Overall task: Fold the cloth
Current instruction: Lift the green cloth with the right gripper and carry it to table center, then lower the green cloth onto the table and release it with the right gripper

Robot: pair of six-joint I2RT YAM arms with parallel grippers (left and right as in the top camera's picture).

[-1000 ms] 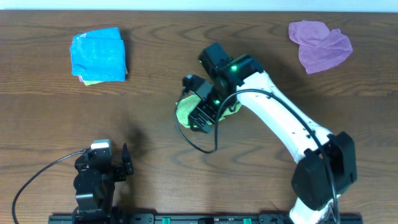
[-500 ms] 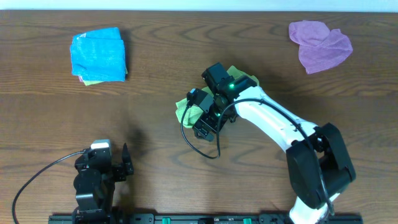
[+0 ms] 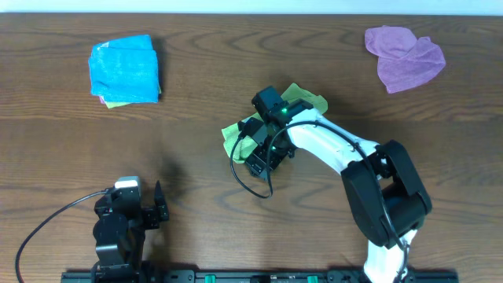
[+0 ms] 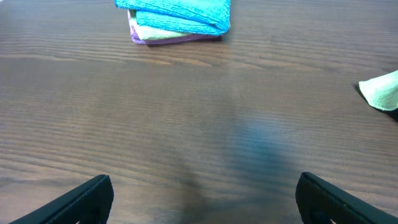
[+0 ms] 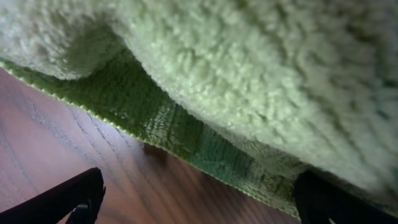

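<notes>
The lime-green cloth (image 3: 234,137) lies bunched at the table's middle, mostly hidden under my right arm in the overhead view. It fills the right wrist view (image 5: 249,68), its edge lying on the wood just ahead of the fingers. My right gripper (image 5: 199,205) is open, low over the table at the cloth's near edge, holding nothing; in the overhead view it sits at the cloth's front (image 3: 259,157). A corner of the cloth shows at the right edge of the left wrist view (image 4: 382,90). My left gripper (image 4: 202,202) is open and empty at the front left (image 3: 153,206).
A folded bright blue cloth (image 3: 124,68) on a small stack lies at the back left, also in the left wrist view (image 4: 177,15). A crumpled purple cloth (image 3: 403,56) lies at the back right. The table is dark wood (image 3: 196,181).
My right gripper has drawn back toward the front and lower, and more of the green cloth now shows behind it. The left arm has not moved.
</notes>
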